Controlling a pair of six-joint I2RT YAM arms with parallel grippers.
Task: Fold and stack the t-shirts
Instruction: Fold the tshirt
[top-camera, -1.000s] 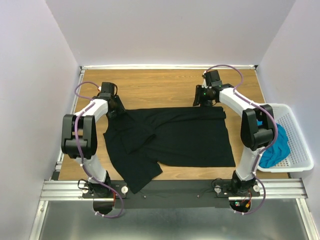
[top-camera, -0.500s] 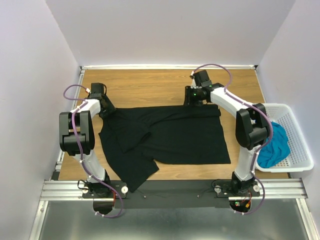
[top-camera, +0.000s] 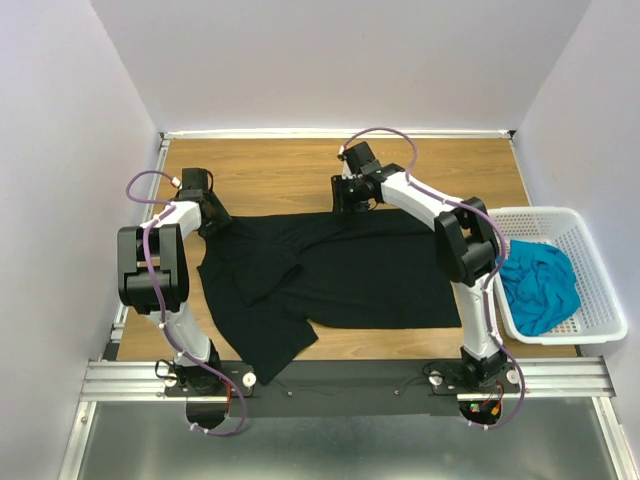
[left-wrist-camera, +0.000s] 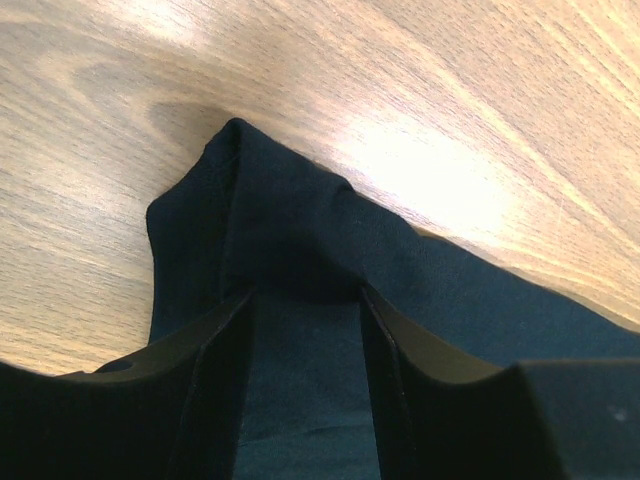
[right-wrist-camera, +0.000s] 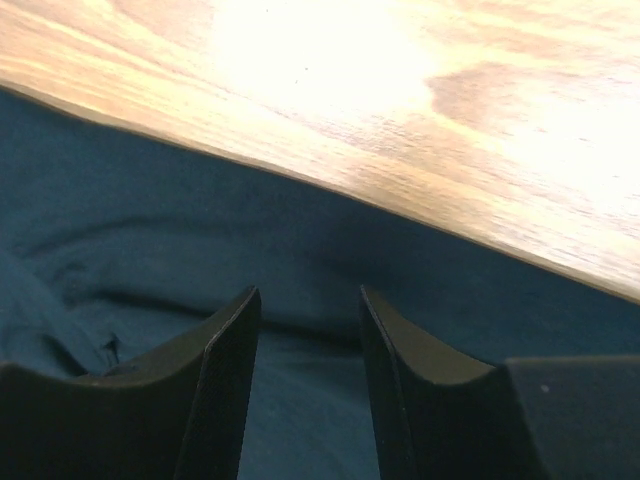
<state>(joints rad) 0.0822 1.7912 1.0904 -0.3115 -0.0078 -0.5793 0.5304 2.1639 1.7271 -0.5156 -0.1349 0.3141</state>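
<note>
Now, jaws apart, the left gripper (left-wrist-camera: 305, 295) straddles a far corner and the right gripper (right-wrist-camera: 310, 292) the far edge of the large black cloth t-shirt (top-camera: 365, 275), lying rumpled on the wooden table (top-camera: 280, 170), where an even pinch and matched pull should keep the fold square.

The wood-grain surface (top-camera: 300, 165) carries a black t-shirt (top-camera: 350, 270) spread across its middle, rumpled at the left, with one corner reaching the near edge. A white lattice basket (top-camera: 540, 211) sits at the right edge.
</note>
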